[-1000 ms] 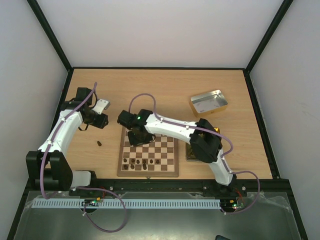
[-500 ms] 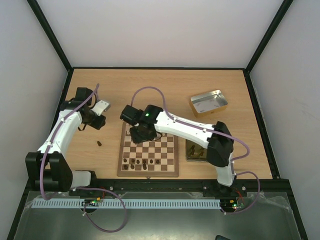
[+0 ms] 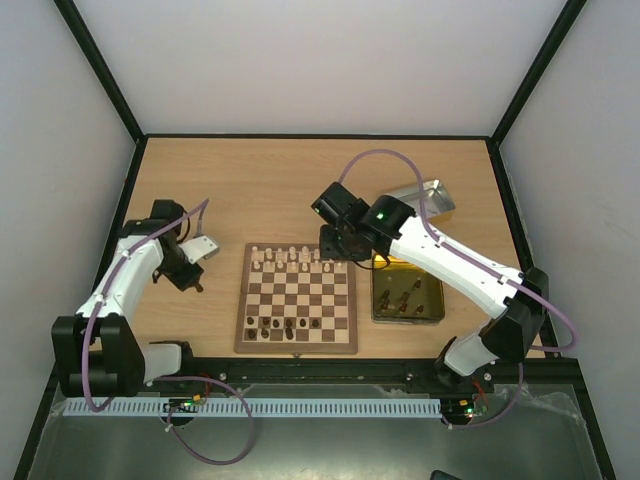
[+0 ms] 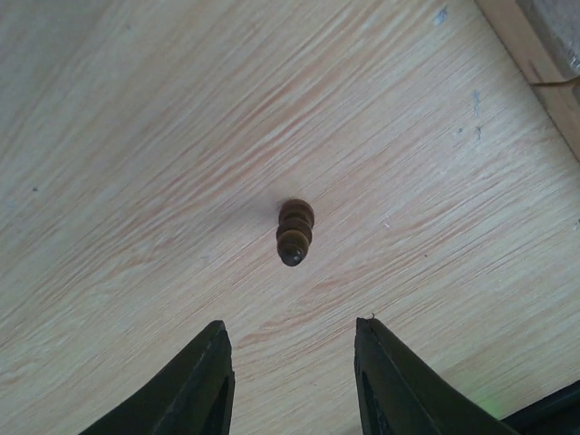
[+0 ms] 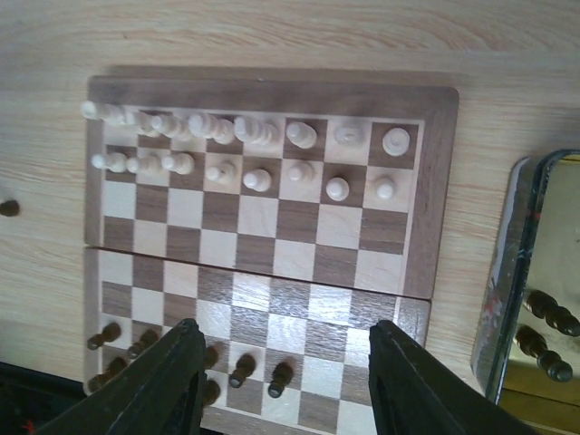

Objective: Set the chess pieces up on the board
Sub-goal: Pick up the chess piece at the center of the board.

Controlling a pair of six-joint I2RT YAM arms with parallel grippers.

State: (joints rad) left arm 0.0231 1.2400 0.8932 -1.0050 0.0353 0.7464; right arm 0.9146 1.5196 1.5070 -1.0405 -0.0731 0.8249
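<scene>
**A:** From the top, where is the board point(image 3: 297, 346)?
**B:** In the middle of the table point(image 3: 300, 180). Pale chess pieces point(image 3: 290, 258) fill its far rows. A few dark chess pieces point(image 3: 285, 325) stand near the front edge. More sit in the gold tin point(image 3: 376, 300).
**A:** And the left wrist view?
**B:** The left gripper point(image 4: 292, 381) has its jaws apart, holding nothing. A lone dark piece point(image 4: 294, 232) stands upright on the table, just ahead.
**A:** What could go wrong?
**B:** It is slim, so I think it may tip over if one finger bumps it first.
**A:** The right wrist view?
**B:** The right gripper point(image 5: 285, 390) hangs over the board with its jaws apart, empty. The pale ones stand crowded, so a low pass could tip them.
</scene>
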